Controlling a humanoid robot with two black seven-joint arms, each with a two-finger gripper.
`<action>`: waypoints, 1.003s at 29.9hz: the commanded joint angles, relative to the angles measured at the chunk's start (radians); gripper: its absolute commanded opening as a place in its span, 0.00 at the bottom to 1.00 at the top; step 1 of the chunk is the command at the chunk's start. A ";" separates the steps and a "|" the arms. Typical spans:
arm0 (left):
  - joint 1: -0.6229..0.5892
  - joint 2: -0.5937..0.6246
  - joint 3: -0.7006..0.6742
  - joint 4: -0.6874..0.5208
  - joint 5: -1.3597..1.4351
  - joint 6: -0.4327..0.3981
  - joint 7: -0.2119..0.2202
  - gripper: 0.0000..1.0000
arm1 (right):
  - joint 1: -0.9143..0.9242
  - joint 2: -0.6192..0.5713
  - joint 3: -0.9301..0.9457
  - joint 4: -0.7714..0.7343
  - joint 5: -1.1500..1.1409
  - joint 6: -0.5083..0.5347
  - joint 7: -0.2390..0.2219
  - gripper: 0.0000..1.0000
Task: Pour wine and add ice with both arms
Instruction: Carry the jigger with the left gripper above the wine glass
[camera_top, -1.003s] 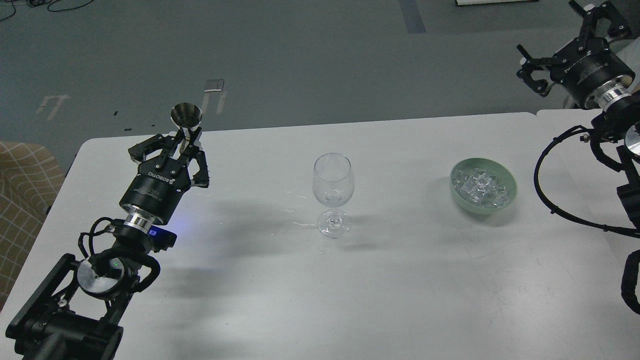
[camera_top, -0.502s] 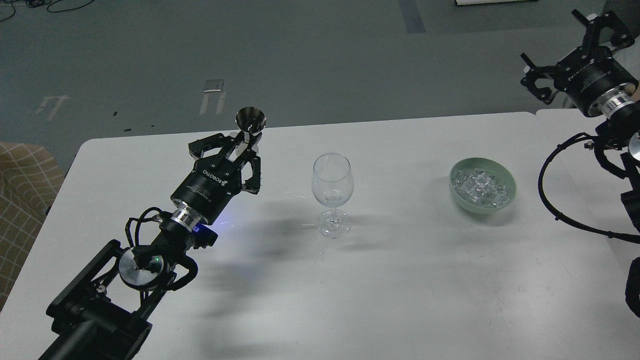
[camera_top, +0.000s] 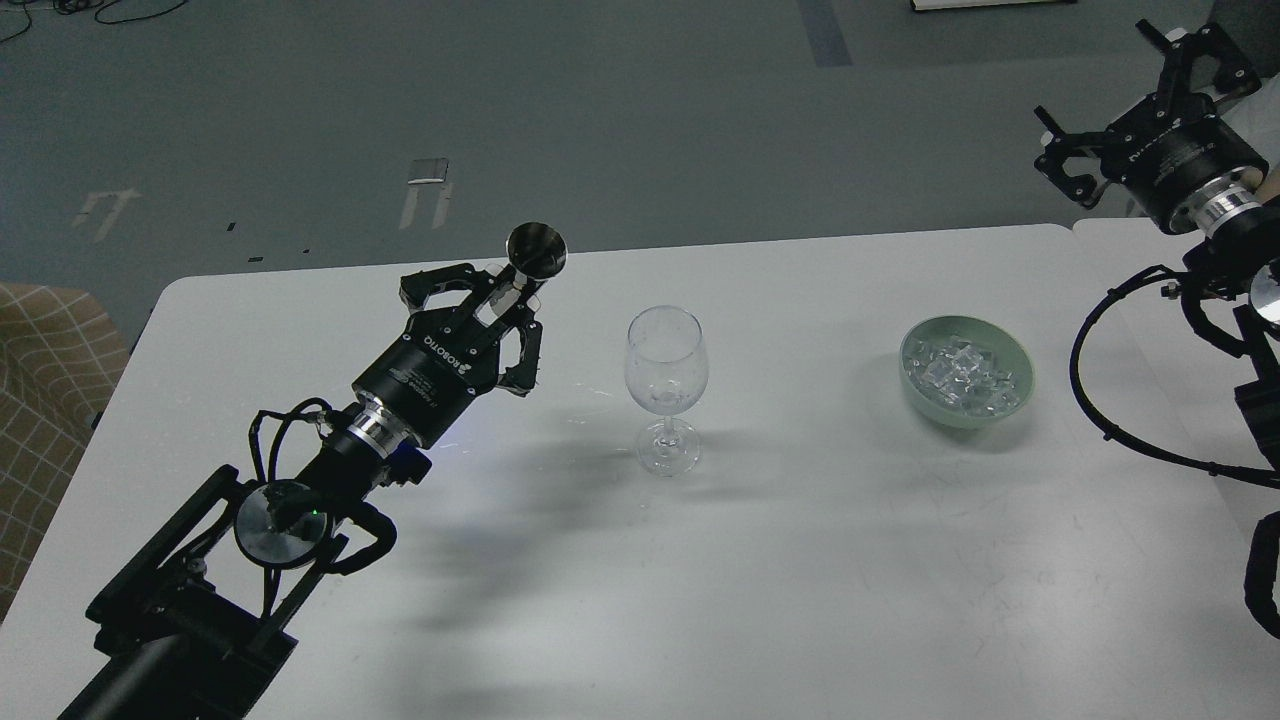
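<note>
A clear wine glass (camera_top: 666, 385) stands upright mid-table; I see no wine in it. My left gripper (camera_top: 508, 290) is shut on a small steel measuring cup (camera_top: 536, 252), held above the table just left of the glass, its mouth facing me. The ice (camera_top: 962, 374) lies heaped in a pale green bowl (camera_top: 1010, 350) to the right of the glass. My right gripper (camera_top: 1140, 85) is open and empty, raised beyond the table's far right corner, well away from the bowl.
The white table (camera_top: 820, 560) has small wet splashes (camera_top: 590, 420) left of the glass's foot. A second white surface (camera_top: 1150, 300) adjoins on the right, under my right arm. A checked chair (camera_top: 45, 400) stands off the left edge.
My left gripper has carried the steel cup to the right, from the far left of the table to just beside the glass. My right gripper has shifted only slightly.
</note>
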 joint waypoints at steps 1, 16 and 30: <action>-0.008 -0.006 -0.001 -0.011 0.037 0.035 0.005 0.00 | 0.000 0.000 0.002 0.001 0.001 0.000 0.000 1.00; -0.089 -0.008 0.002 -0.071 0.086 0.168 0.109 0.00 | 0.000 -0.001 0.001 -0.004 0.001 0.005 0.000 1.00; -0.094 -0.009 0.002 -0.073 0.215 0.167 0.120 0.00 | 0.000 0.000 0.002 -0.001 0.001 0.005 0.000 1.00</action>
